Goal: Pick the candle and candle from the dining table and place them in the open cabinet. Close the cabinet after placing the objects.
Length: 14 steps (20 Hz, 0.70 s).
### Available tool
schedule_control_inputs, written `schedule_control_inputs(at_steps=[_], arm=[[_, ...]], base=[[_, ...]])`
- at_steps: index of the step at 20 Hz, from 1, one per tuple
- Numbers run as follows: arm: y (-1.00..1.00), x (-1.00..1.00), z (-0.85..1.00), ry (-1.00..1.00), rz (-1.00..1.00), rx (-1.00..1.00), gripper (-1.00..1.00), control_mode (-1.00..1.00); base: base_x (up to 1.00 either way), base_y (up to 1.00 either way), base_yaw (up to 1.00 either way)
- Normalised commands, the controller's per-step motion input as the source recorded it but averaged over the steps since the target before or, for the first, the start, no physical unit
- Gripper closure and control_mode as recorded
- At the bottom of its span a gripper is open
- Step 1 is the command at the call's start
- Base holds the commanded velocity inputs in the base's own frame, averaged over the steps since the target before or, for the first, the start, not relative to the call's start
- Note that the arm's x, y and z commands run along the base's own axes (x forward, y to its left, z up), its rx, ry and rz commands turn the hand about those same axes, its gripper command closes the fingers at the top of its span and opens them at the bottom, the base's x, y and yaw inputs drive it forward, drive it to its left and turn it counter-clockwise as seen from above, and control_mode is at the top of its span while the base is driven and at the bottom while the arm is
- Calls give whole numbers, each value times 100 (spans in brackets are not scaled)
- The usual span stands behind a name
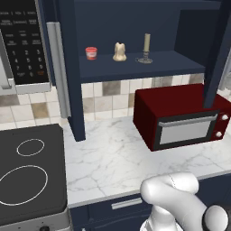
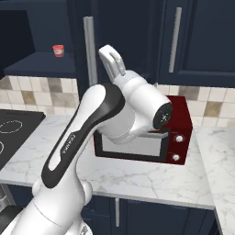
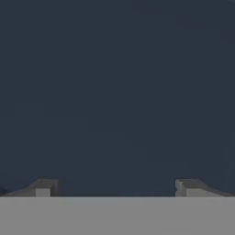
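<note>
Counter: white marble top with grey veins, across the middle of the left base view; navy drawer fronts with a short silver handle under it, at the bottom edge.
Wall: tiled backsplash in beige, cream and brown squares, behind the counter, centre of the frame.
Stove: black stovetop with white rings, lower left of the left base view.
Microwave: black panel with buttons, upper left of the left base view.
Oven: dark red toaster oven with grey door and two white knobs, standing on the counter, right of centre.
Light: even and soft.
</note>
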Motion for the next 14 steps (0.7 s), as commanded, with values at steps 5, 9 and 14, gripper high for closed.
schedule_control_inputs(at_steps=[5, 9, 14], arm=[[47, 84, 13, 11, 0, -2, -100, -100], [51, 84, 9, 9, 0, -3, -100, -100], [53, 85, 5, 10, 0, -4, -100, -100]], base=[[0, 0, 0], [0, 0, 0], [0, 0, 0]])
